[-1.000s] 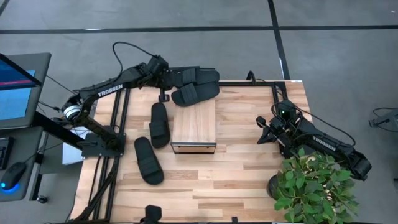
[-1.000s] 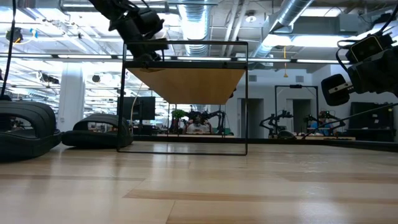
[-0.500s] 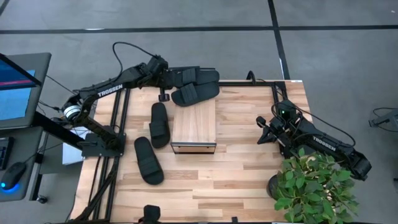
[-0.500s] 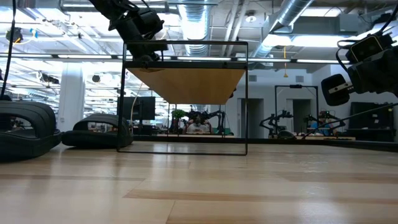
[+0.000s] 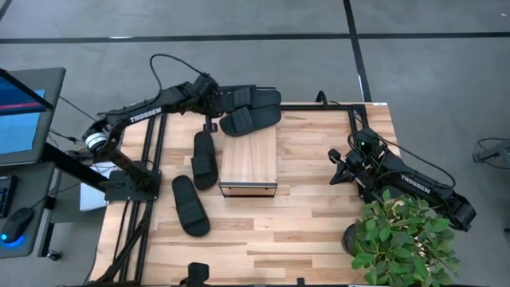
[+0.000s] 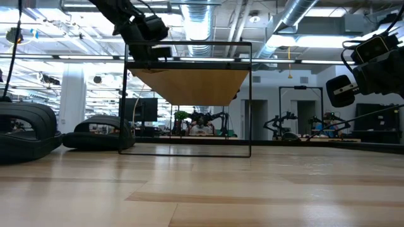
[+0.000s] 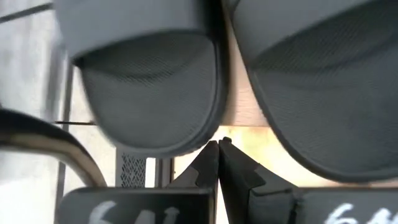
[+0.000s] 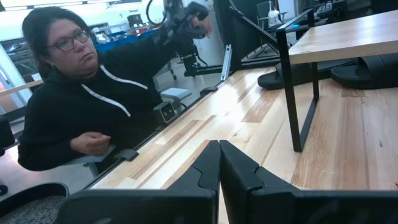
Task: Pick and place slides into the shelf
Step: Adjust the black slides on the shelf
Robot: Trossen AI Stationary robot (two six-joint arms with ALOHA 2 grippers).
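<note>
Two black slides (image 5: 247,97) (image 5: 251,119) lie side by side at the far end of the light-wood shelf (image 5: 249,159), seemingly on its top. Their rounded ends fill the left wrist view (image 7: 152,93) (image 7: 323,93). My left gripper (image 5: 212,97) (image 7: 217,146) is shut, level with the shelf's top (image 6: 189,85), and stands just left of those ends. Two more slides (image 5: 205,159) (image 5: 190,206) rest sole-down on the table left of the shelf. My right gripper (image 5: 341,169) (image 8: 219,149) is shut and waits above the table's right side. My left gripper points steeply down from the table's left, and its shut fingertips (image 7: 211,152) stand at the rim of the farther slide's end (image 7: 208,134), beside the gap between the two slides. I cannot tell whether they touch it.
A potted plant (image 5: 402,239) stands at the table's near right corner beside the right arm. A monitor (image 5: 24,112) is off the table's left side. A person (image 8: 68,106) sits at the table's near side. The far slide overhangs the table's far edge (image 5: 319,104).
My left gripper has sunk a little. The slides and the shelf have stayed where they were.
</note>
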